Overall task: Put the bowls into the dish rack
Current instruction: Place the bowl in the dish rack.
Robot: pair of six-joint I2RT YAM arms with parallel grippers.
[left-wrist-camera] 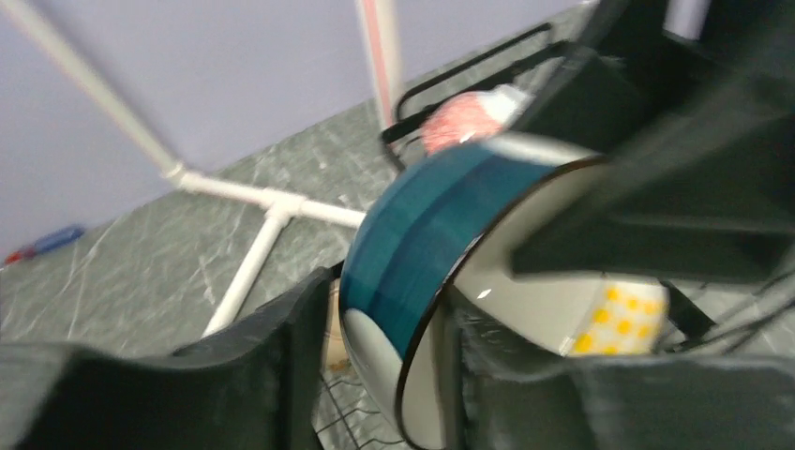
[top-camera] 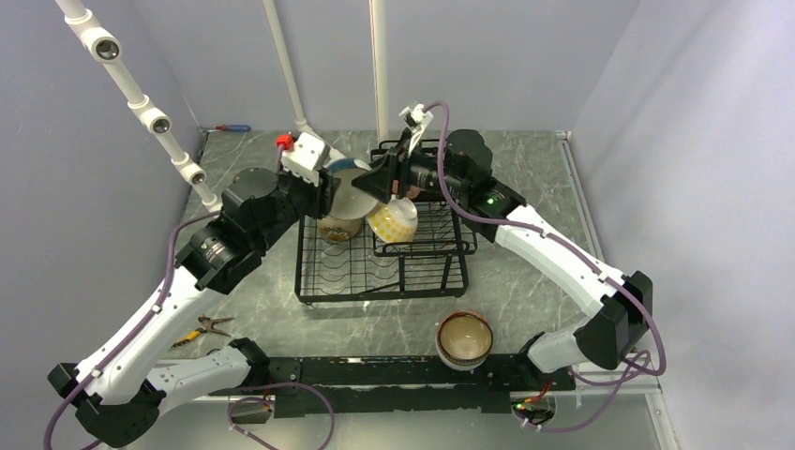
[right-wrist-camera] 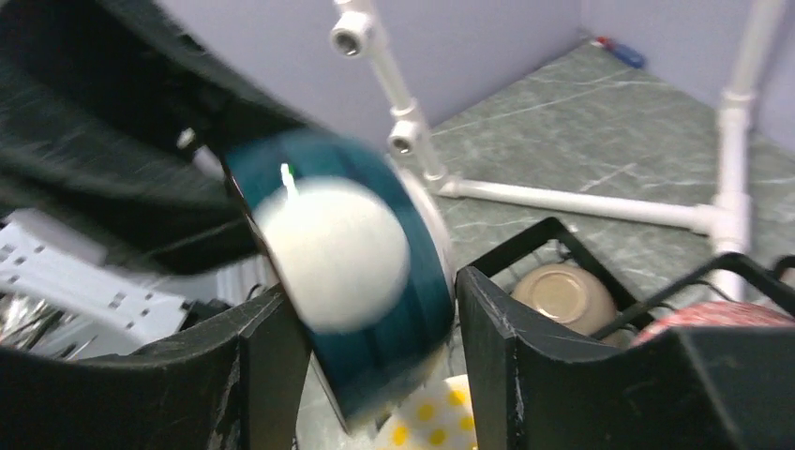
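A glossy round teal bowl [top-camera: 349, 190] with a white inside and foot hangs on edge between the two grippers, above the back of the black wire rack [top-camera: 309, 281]. The right gripper [right-wrist-camera: 375, 375] is clamped over its rim. The left gripper [left-wrist-camera: 389, 384] has its jaws slightly apart astride the wall, with a sliver of gap at the outer one. Both arms reach forward and bend inward, wrists facing each other.

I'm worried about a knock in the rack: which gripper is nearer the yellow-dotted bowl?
Right. The right gripper hangs just above the yellow-dotted bowl; the left gripper is farther left, beyond the teal bowl between them.
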